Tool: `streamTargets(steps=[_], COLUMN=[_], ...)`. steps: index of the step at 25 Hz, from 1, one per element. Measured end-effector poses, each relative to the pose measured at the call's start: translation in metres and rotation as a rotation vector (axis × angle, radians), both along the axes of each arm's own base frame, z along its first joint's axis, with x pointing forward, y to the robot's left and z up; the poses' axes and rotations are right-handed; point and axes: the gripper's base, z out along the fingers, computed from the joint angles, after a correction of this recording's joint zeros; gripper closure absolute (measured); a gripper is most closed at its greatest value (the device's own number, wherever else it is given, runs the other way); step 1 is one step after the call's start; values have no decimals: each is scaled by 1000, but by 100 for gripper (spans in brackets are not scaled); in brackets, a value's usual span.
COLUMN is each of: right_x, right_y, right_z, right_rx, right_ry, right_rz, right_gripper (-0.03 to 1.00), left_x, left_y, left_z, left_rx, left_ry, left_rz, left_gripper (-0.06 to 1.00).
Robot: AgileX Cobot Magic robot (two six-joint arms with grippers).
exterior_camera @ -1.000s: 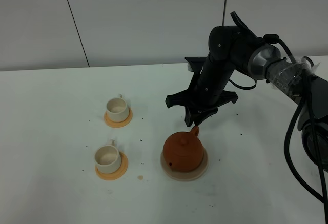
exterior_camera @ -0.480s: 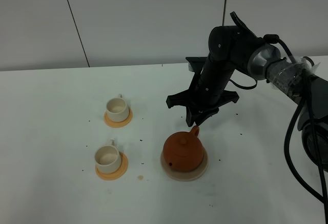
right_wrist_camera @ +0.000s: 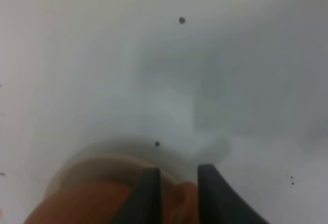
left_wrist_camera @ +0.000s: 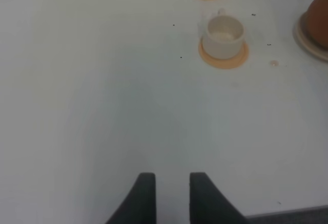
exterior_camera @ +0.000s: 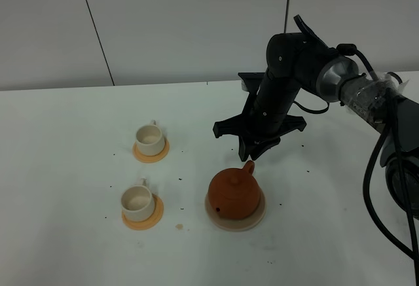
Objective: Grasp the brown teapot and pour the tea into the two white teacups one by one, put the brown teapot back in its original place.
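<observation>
White table (exterior_camera: 65, 247) is carrying the brown teapot (exterior_camera: 234, 193) on its beige disc (exterior_camera: 256, 219), the two white teacups (exterior_camera: 149, 139) sitting well apart from it; left gripper (left_wrist_camera: 171, 193) is hovering narrowly parted, empty; right gripper (right_wrist_camera: 178, 175) is pinching the teapot's handle (right_wrist_camera: 179, 203).

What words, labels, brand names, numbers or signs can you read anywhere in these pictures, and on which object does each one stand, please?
None: no readable text shows in any view.
The brown teapot, the farther white teacup, the nearer white teacup, the beige disc and the black robot arm look unmarked.
The dark dots on the white table are specks, not print.
</observation>
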Motion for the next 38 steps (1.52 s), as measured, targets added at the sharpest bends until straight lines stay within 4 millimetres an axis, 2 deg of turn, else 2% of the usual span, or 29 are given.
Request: streamTargets(steps=[9,24,34,38], right_x=[-3,-2,-9,-10], right_y=[-3,-8,-13,-16], right_z=[-6,10,-6,3], right_rx=[-16,-7,-49,-61], right_ry=[23,-6,42,21], right_rz=[2,-5,-6,-2], right_gripper=[79,79,79,79], left_x=[0,0,0,0], left_y=[0,0,0,0], left_z=[0,0,0,0], left_rx=[1,1,1,1], left_ry=[0,0,0,0], left_rz=[0,0,0,0], left_gripper=[71,71,71,71])
